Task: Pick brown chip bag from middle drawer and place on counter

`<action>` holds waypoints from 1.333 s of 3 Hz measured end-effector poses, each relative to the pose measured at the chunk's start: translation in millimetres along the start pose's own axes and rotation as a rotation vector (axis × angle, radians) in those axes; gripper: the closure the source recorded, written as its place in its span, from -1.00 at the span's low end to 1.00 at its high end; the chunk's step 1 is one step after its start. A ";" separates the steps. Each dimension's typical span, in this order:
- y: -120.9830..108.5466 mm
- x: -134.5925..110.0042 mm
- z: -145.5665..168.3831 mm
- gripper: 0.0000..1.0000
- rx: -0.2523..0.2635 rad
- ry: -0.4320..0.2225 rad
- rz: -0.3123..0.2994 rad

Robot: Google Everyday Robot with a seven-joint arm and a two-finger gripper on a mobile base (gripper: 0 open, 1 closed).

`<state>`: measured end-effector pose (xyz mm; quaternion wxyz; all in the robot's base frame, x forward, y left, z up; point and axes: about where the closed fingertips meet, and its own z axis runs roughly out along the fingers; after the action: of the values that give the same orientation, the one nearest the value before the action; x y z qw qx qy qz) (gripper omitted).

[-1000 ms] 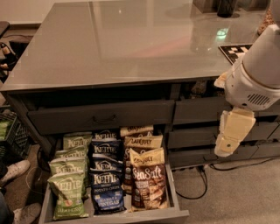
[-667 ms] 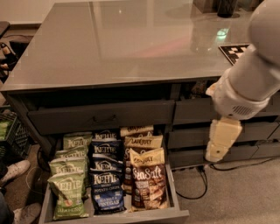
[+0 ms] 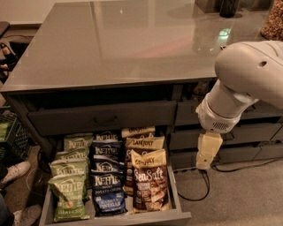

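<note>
The brown chip bag [image 3: 150, 182] with white "Sea Salt" script stands at the front right of the open middle drawer [image 3: 119, 219], with more brown bags [image 3: 143, 144] in a row behind it. Green Kettle bags [image 3: 68, 198] fill the left row and dark-blue Kettle bags [image 3: 107, 190] the middle row. The glossy grey counter [image 3: 132, 44] spreads above. My gripper [image 3: 207, 152] hangs from the white arm [image 3: 247, 70], to the right of the drawer and above the floor, apart from the bags and holding nothing.
A shut grey drawer front with a curved pull [image 3: 104, 118] sits above the open drawer. Narrower drawer fronts [image 3: 247, 132] are behind the arm. A black cable [image 3: 204, 187] lies on the floor. A crate [image 3: 6, 132] and shoes [image 3: 15, 170] are at left. A dark object [image 3: 230, 6] stands on the counter's far right.
The arm has swung left and down, bringing the gripper closer to the open drawer's right side. The bags and the drawer have not moved.
</note>
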<state>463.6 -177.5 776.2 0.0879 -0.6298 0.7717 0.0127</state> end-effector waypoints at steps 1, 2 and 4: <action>0.8 -0.7 0.3 -1.00 -0.001 -0.001 -0.003; 9.2 -19.9 30.0 -1.00 -0.024 -0.010 -0.044; 7.2 -60.4 101.6 -1.00 -0.096 -0.037 -0.064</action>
<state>480.3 -104.2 684.7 0.0724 -0.6572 0.7480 0.0584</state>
